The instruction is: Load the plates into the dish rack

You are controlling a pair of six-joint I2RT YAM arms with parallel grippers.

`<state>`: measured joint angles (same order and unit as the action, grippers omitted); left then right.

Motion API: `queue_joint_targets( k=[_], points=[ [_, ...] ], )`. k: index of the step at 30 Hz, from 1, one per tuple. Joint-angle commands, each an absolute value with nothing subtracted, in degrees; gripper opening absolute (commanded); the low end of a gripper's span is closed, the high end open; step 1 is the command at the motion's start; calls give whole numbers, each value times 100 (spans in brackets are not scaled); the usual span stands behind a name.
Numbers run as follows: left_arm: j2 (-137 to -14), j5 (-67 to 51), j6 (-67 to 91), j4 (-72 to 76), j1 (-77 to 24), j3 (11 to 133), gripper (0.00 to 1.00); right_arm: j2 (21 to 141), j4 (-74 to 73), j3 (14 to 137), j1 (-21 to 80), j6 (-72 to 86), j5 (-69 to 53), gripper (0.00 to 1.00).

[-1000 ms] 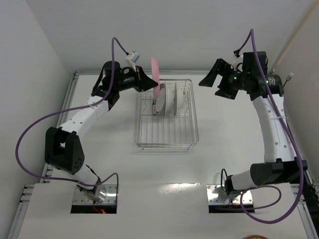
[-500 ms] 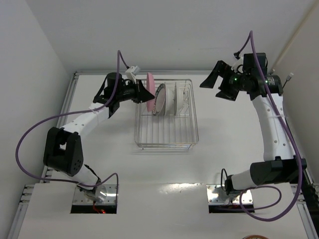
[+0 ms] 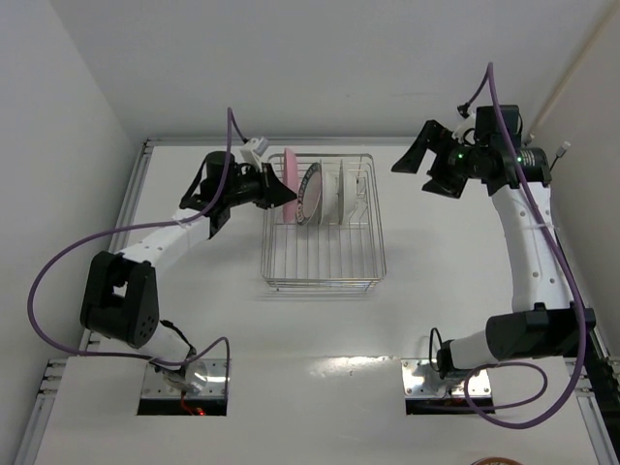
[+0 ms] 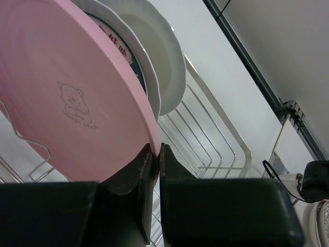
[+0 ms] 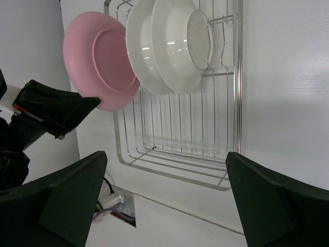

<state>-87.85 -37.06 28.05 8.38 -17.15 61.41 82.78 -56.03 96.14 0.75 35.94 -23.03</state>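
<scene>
The pink plate stands on edge at the left end of the silver wire dish rack, close beside the plate with the dark lettered rim. My left gripper is shut on the pink plate's rim, with the jaws pinching its upper edge. Two white plates stand upright in slots to the right. The right wrist view shows the pink plate, the white plates and the rack. My right gripper is open and empty, held high to the right of the rack.
The near half of the rack holds nothing. White walls close in on the left and right. A metal rail runs along the table's back edge. The arm base plates sit near the front.
My left gripper has brought the pink plate down and to the left, from above the rack into the rack's left end beside the lettered plate. The right arm has barely moved.
</scene>
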Motion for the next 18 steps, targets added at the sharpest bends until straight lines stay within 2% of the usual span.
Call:
queue_joint_targets(
  k=[1, 2, 3, 4, 5, 6, 18],
  points=[
    [-8604, -3639, 2804, 818, -1696, 5933, 4, 8060, -5520, 9493, 9, 3524, -2487, 100],
    [-8604, -3569, 2804, 817, -1696, 5933, 10, 8060, -5520, 9492, 9, 3524, -2487, 100],
    [-8604, -3568, 2804, 817, -1696, 5846, 46, 8060, -5520, 9492, 9, 3472, -2487, 100],
    [-8657, -3568, 2804, 817, -1696, 5784, 57, 8060, -5520, 9492, 9, 3472, -2540, 100],
    [-8657, -3568, 2804, 817, -1696, 5783, 73, 8060, -5520, 9440, -43, 3472, -2540, 100],
    [-8657, -3516, 2856, 817, -1696, 5783, 98, 8060, -5520, 9439, -44, 3472, -2540, 100],
    [-8604, -3673, 3111, 642, -1696, 7083, 100, 8007, -5572, 9492, -97, 3182, -2725, 100]
  ],
)
